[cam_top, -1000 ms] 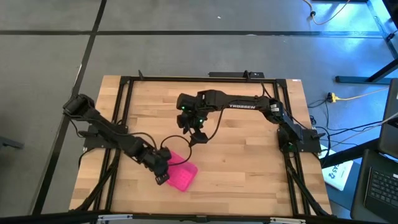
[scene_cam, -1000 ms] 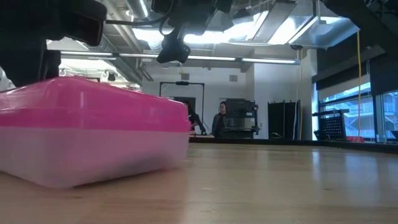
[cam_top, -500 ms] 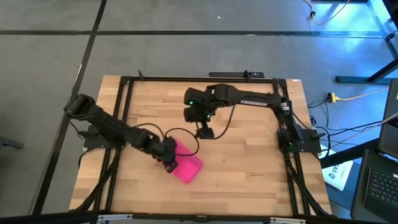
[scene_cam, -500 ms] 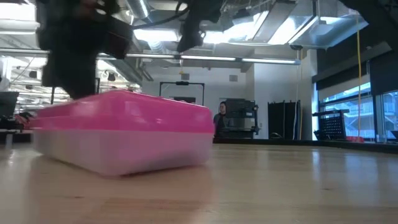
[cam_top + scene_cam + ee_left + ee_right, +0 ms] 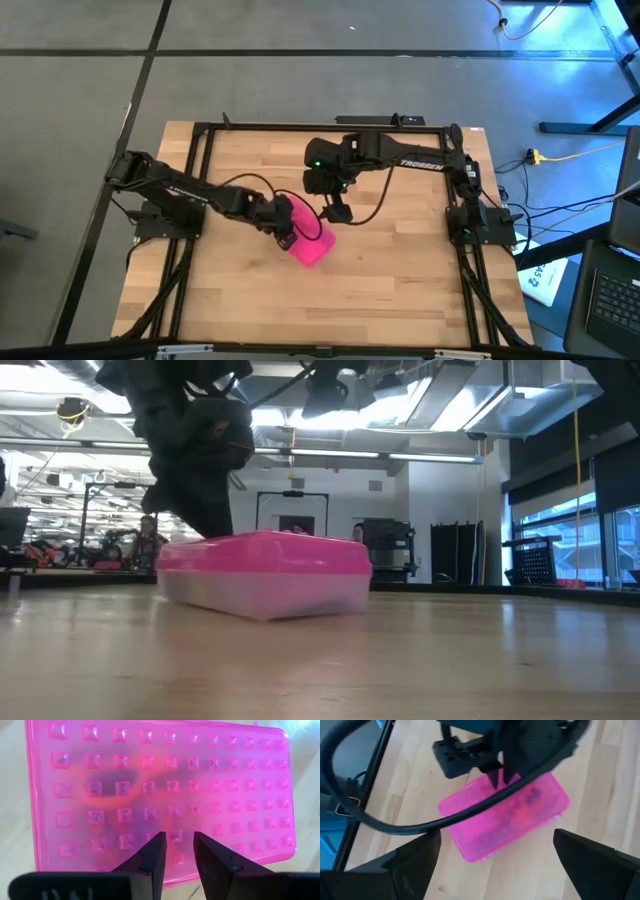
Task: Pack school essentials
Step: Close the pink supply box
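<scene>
Gently press left claw, nearly closed and empty, on pink box lid; keep flat on surface. Hold right claw, spread wide, just beside.

Light wooden table with closed pink dotted box mid-table.

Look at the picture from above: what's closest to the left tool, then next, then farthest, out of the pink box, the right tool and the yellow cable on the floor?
1. Pink box: right at the left tool, mid-table.
2. Right tool: just beyond the box, toward the table's right.
3. Yellow cable: off the table, on the floor at far right.
</scene>
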Motion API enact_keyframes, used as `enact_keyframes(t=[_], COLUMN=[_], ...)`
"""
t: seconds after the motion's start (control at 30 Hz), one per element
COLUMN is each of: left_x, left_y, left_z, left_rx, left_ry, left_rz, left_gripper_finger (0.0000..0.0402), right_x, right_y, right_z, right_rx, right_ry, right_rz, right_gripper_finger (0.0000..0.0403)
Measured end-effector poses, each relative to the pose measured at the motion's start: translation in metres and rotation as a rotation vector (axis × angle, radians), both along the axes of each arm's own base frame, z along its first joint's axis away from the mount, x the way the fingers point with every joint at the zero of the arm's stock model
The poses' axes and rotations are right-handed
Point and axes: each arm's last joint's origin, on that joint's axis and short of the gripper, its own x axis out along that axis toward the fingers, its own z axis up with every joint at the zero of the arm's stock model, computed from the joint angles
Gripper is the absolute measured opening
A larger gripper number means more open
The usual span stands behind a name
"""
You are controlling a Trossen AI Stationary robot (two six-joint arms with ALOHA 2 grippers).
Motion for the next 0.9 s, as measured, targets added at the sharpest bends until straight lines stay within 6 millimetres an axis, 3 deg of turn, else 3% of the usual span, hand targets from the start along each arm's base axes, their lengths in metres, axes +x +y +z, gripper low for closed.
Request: enact_keyframes(t=[0.2, 0.47, 0.77, 0.9], left_x=[-0.005, -0.044, -0.095, -0.11], left_y=[0.007, 0.012, 0.021, 0.023], left_z=[0.032, 0.076, 0.109, 0.117], left_rx=[0.105, 0.143, 0.22, 0.207], left_ry=[-0.087, -0.097, -0.121, -0.155], left_rz=[0.001, 0.006, 0.078, 0.106], left_gripper_finger=[0.0098, 0.0098, 0.0098, 0.0098], right_x=[0.0, 0.001, 0.033, 0.044], right_y=[0.011, 0.033, 0.064, 0.072], right_z=[0.0, -0.001, -0.045, -0.076], right_rx=[0.005, 0.017, 0.069, 0.117], right_ry=[0.002, 0.004, -0.162, -0.189], right_rz=[0.027, 0.063, 0.166, 0.213], right_gripper_finger=[0.0386, 0.0386, 0.0386, 0.0386])
